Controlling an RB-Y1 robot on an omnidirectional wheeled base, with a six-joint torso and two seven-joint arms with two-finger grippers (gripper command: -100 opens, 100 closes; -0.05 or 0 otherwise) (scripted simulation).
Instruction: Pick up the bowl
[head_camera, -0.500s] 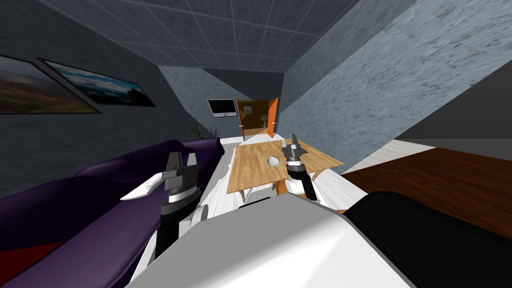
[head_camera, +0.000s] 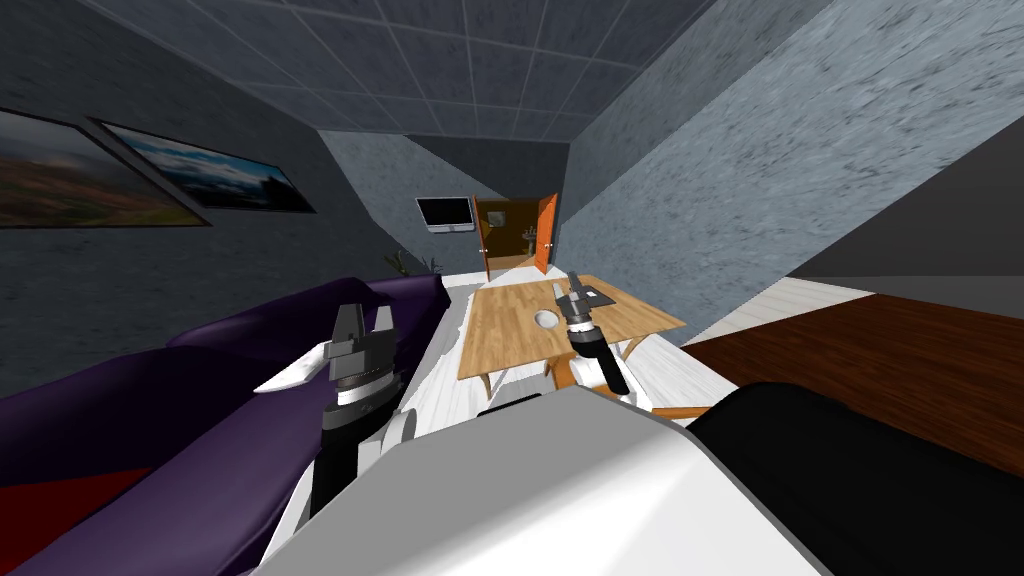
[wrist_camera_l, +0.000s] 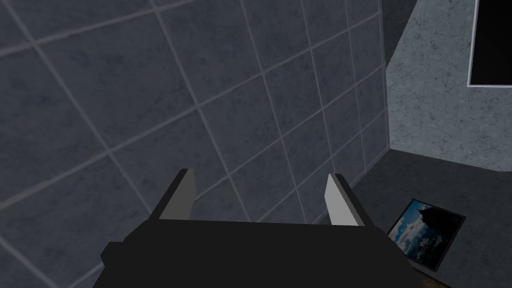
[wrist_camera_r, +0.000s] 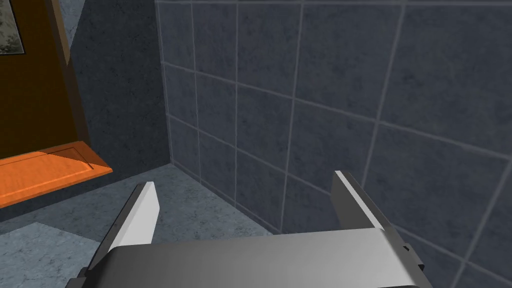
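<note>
A small white bowl (head_camera: 545, 319) sits near the middle of a wooden table (head_camera: 505, 340) ahead of me. My right gripper (head_camera: 573, 293) is raised just to the right of the bowl and above the tabletop, pointing up and away, open with nothing between its fingers (wrist_camera_r: 144, 212). My left gripper (head_camera: 362, 320) is held up over the purple sofa (head_camera: 210, 420), well left of the table, also open and empty, its fingers (wrist_camera_l: 183, 196) spread wide.
The purple sofa runs along the left, with a white object (head_camera: 290, 377) lying on it. An open orange door (head_camera: 545, 235) and a wall screen (head_camera: 444, 214) stand beyond the table. A grey wall closes the right side, with dark wooden flooring (head_camera: 880, 350) beside it.
My right gripper has moved left and slightly forward, closer to the bowl. The view has shifted a little; the left arm holds still.
</note>
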